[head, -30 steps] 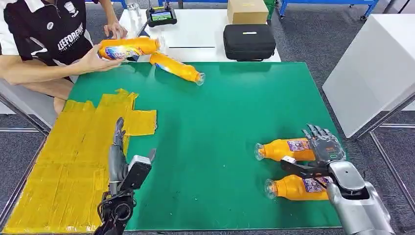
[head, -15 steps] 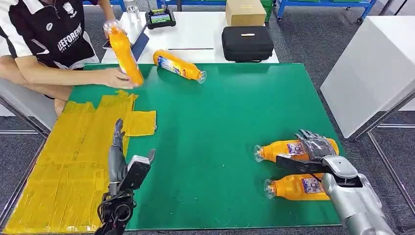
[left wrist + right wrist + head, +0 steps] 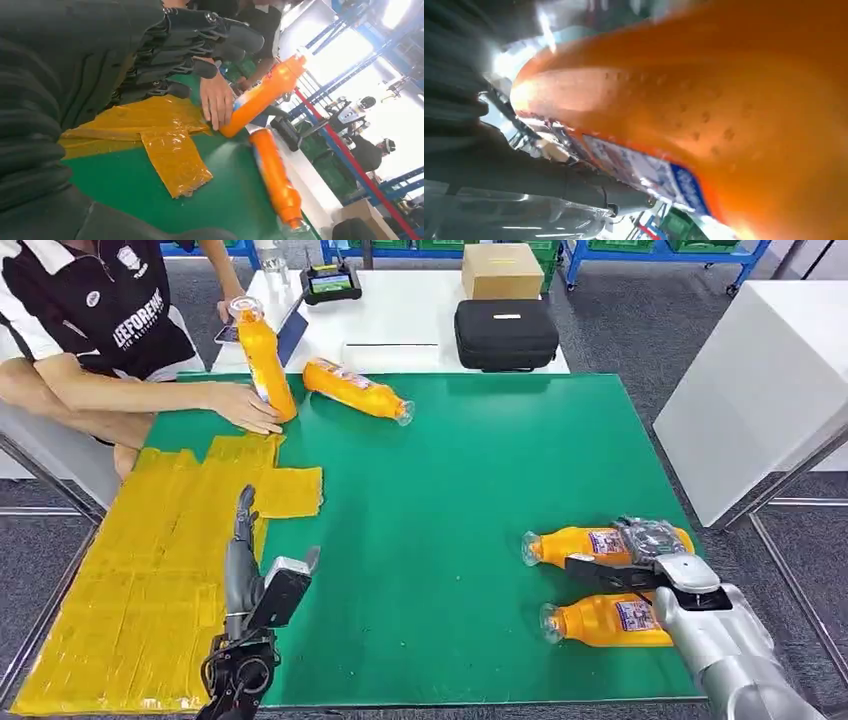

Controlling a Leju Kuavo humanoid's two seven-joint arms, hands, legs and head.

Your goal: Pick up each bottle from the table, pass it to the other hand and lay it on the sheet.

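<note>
Two orange bottles lie side by side at the right of the green mat (image 3: 470, 500). My right hand (image 3: 648, 543) grips the farther bottle (image 3: 580, 544) at its base end: fingers curl over it and the thumb lies along its near side. This bottle (image 3: 724, 100) looms close in the right wrist view. The nearer bottle (image 3: 600, 622) lies free. My left hand (image 3: 243, 570) is open with straight fingers (image 3: 200, 50) over the yellow sheet (image 3: 150, 570). At the far left a person's hand (image 3: 240, 405) holds a third bottle (image 3: 263, 358) upright. Another bottle (image 3: 355, 390) lies beside it.
Behind the mat a white table (image 3: 410, 315) carries a black case (image 3: 506, 330), a cardboard box (image 3: 502, 270) and a small screen device (image 3: 330, 280). A white cabinet (image 3: 770, 370) stands to the right. The seated person (image 3: 90, 330) leans in at the far left.
My right hand's fingers have come down from spread to curled over the farther bottle. The person has turned their bottle from lying in hand to upright on the mat.
</note>
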